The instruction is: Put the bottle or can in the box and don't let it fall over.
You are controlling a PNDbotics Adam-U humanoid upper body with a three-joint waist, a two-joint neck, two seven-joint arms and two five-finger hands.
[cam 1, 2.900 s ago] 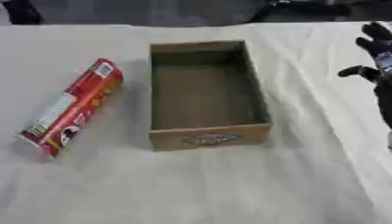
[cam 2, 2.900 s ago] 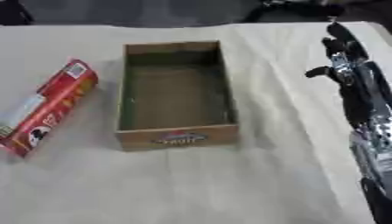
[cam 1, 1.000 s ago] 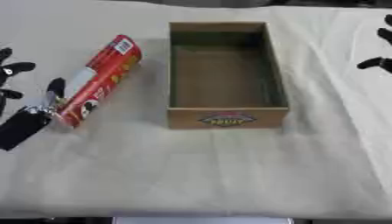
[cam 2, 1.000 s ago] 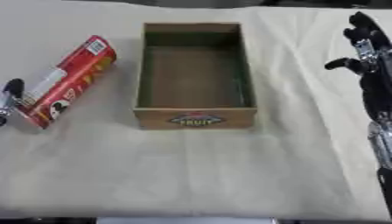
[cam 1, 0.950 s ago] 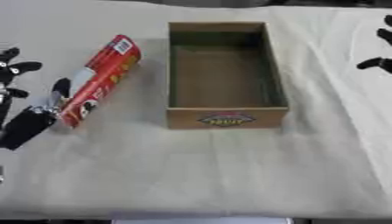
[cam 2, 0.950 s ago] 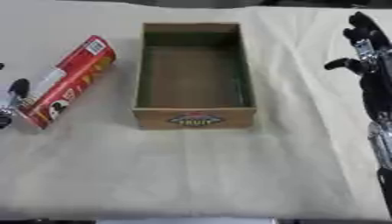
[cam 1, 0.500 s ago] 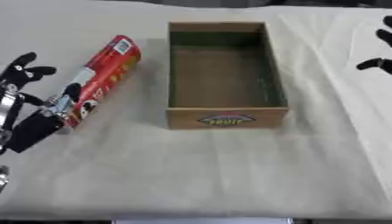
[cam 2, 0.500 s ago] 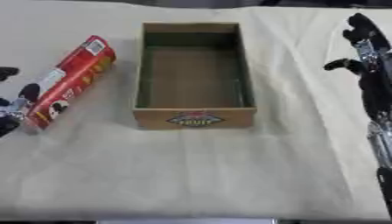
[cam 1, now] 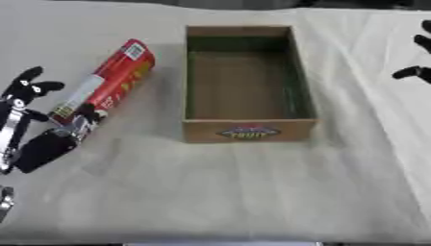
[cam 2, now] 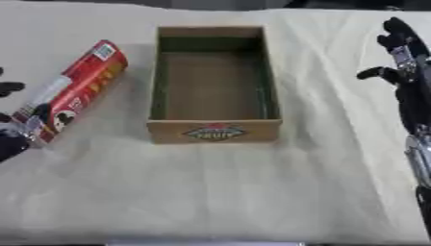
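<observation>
Can (cam 1: pixel 103 84), red and tube-shaped, lying on its side on the cloth-covered bench (cam 1: pixel 219 192), left of the cardboard box (cam 1: pixel 244 81) and apart from it, slanting with its far end leaning toward the box. Box sitting open-topped, nothing inside, a label on its near wall. Left robot hand (cam 1: pixel 25 120) lying further left of the box, at the can's near end, fingers spread and straight, thumb just beside or touching the can, gripping nothing. Right robot hand (cam 2: pixel 406 62) resting well to the right of the box, fingers straight and pointing away, thumb sticking out toward the box, grasping nothing.
</observation>
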